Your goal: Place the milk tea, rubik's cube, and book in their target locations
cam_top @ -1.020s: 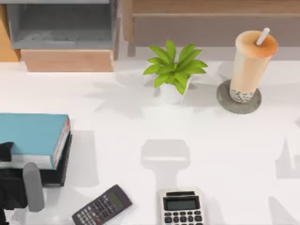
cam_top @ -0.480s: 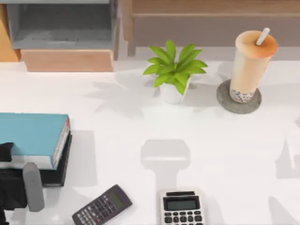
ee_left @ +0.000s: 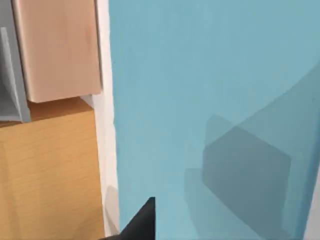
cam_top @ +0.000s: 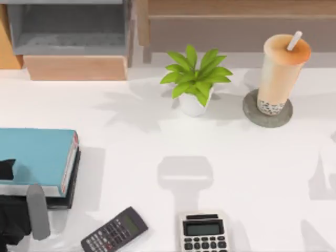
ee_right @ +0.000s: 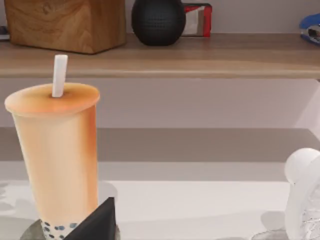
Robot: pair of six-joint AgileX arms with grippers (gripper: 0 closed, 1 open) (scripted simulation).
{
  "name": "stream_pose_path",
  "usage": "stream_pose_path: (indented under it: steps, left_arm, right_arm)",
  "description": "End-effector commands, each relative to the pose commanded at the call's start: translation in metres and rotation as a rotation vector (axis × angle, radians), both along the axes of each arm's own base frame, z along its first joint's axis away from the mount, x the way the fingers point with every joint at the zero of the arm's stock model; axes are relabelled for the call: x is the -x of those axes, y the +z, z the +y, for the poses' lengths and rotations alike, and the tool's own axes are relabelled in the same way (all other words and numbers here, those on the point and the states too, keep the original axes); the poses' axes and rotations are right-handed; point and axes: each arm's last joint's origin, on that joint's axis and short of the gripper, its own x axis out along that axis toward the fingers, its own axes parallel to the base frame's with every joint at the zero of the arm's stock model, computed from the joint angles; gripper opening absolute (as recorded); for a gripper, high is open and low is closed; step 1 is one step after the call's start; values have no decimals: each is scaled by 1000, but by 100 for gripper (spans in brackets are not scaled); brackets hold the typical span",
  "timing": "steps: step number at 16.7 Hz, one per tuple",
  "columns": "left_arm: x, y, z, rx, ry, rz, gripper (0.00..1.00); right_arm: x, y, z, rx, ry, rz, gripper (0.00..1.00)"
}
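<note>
The teal-blue book [cam_top: 34, 155] lies at the table's left edge on top of the flat black book [cam_top: 73, 181]. My left gripper [cam_top: 16, 210] is at the teal book's near edge, shut on it. In the left wrist view a dark fingertip [ee_left: 145, 222] rests over the teal cover [ee_left: 200, 75]. At the back right, the milk tea [cam_top: 278, 73] stands upright on the round grey coaster [cam_top: 252, 113]. The right wrist view looks at the cup [ee_right: 57, 150] from close up, with one dark fingertip [ee_right: 97, 222] low in front. The rubik's cube is out of view.
A potted green plant [cam_top: 194, 81] stands at the back centre. A dark calculator [cam_top: 114, 231] and a white calculator [cam_top: 203, 231] lie at the front edge. A grey cubby [cam_top: 68, 31] and a wooden shelf [cam_top: 236, 21] line the back.
The teal book and my left gripper have shifted slightly toward the front edge together. The milk tea has not moved.
</note>
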Motion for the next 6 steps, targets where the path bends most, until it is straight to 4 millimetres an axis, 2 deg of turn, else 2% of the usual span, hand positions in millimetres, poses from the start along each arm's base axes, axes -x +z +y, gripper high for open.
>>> stream_pose_path:
  steps: [6]
  left_arm:
    - [0,0,0,0,0,0,100]
  right_arm:
    - [0,0,0,0,0,0,100]
